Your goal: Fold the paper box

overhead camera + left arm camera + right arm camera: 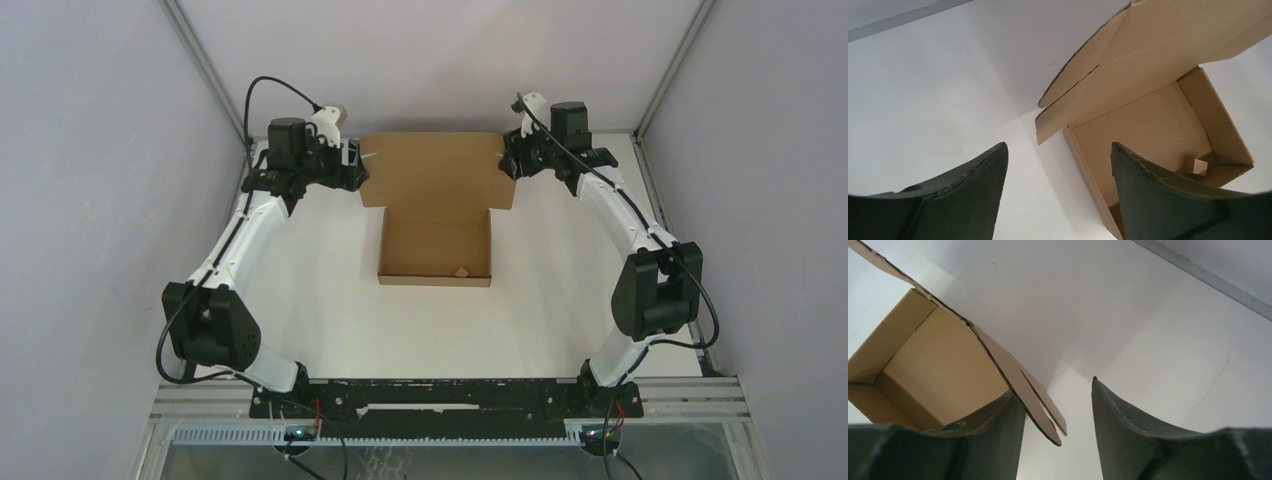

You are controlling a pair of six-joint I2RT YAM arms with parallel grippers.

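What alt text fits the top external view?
An open brown paper box sits on the table, its lid hinged back toward the far wall. The left gripper and right gripper, both open, flank the lid's side flaps. A cardboard scrap lies in the tray.

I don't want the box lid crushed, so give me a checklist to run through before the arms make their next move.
1. Walls of the paper box upright: ok.
2. Its lid raised at the far side: ok.
3. The left gripper open, empty, beside the lid's left flap: ok.
4. The right gripper open, with the tip of the right flap in its gap: ok; contact cannot tell.
5. Nothing loose inside the box: not ok, a cardboard scrap lies there.
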